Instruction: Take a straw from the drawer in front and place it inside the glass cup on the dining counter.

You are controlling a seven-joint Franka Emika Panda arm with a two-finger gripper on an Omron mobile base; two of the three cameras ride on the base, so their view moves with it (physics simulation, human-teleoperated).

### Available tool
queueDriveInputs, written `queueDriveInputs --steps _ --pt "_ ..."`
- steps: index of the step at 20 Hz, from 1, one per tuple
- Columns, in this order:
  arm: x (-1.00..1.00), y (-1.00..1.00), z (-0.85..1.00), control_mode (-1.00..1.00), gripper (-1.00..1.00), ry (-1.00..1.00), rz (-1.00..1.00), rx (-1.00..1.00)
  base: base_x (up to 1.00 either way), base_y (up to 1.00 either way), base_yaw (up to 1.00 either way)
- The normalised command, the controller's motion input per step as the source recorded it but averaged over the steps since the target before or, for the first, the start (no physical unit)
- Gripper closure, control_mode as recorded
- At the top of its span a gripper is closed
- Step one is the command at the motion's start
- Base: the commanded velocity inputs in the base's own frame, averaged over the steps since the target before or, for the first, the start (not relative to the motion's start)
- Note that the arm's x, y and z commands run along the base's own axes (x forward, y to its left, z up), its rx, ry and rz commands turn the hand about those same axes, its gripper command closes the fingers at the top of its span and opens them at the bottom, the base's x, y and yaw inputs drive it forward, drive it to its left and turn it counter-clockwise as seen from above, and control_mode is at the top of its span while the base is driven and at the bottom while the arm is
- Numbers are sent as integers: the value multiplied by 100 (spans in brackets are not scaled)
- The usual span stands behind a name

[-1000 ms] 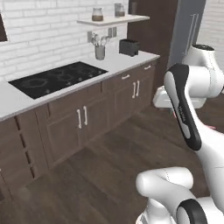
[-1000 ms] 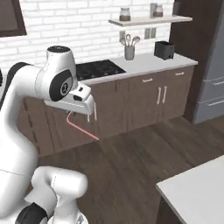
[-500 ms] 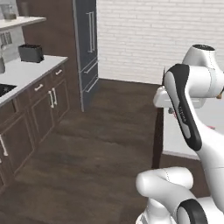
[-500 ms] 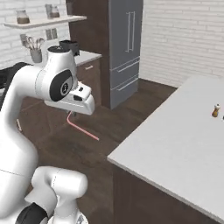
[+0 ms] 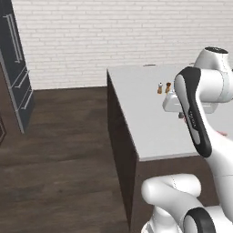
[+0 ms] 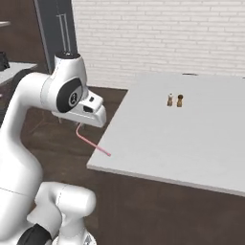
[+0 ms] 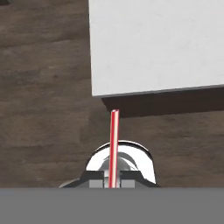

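From the left base view I saw the dining counter (image 5: 150,113) stretching away on its dark wood base, with two small shakers (image 5: 164,87) standing side by side far along the white top. My arm rose on the right and hid most of the hand. A little pinkish tip, probably the straw (image 5: 222,133), showed just past the forearm at the right edge. A tall dark fridge (image 5: 16,68) stood at the left against the white brick wall.

From the right base view I had the gripper (image 6: 79,125) under the white hand, off the near left corner of the counter and above the dark floor. The straw ran down from it at a slant, its lower end reaching the counter's near edge as I saw it; I could not tell whether it touched. The two shakers stood well apart from it, near the middle of the slab.

From the hand view the straw ran straight up from between the two finger tips (image 7: 97,183), which sat narrow and clamped on it. Its far end pointed at the shadowed side under the counter's corner, with wood floor around it
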Motion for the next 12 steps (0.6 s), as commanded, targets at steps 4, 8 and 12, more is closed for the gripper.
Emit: queueDriveInputs --steps 4,8,12 --pt "0 0 0 100 100 0 0 0 38 99 -33" --pt "0 0 0 100 100 0 0 0 69 100 -29" --pt "0 0 0 100 100 0 0 0 70 100 -28"
